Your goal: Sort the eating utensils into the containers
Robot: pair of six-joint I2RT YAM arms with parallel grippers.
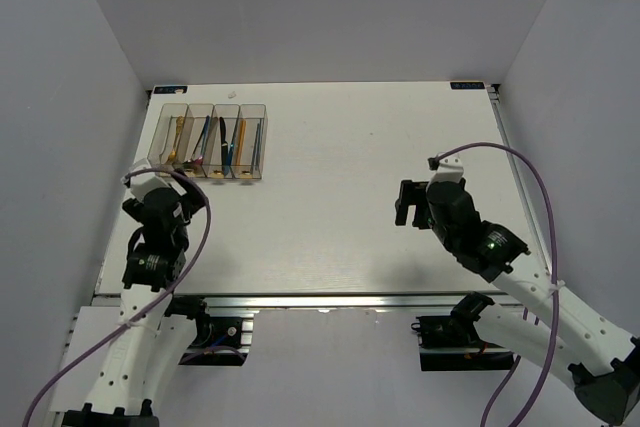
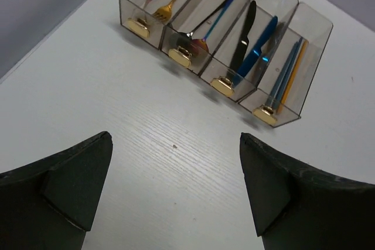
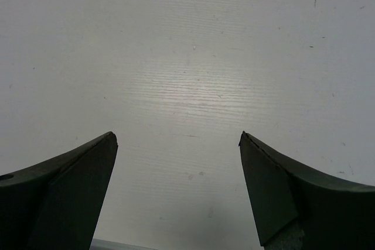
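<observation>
Neatly lay binned: gold fork (image 2: 170, 4) leftmost, spoons (image 2: 200, 43) next, black knife (image 2: 244, 33) beside blue knife (image 2: 259, 48) third, chopsticks (image 2: 289, 73) last. Stood as four joined containers (image 1: 208, 110) at ten o'clock on the table (image 1: 350, 147). Hovered at their six o'clock: left gripper (image 2: 176, 139), jaws spread, pinching nothing. Hung at three o'clock, well apart: right gripper (image 3: 177, 137), jaws likewise spread, above bare tabletop.

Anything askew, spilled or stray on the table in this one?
Nothing stands out. The utensils lie inside the four joined bins, none loose on the table; left gripper and right gripper are open and empty.
</observation>
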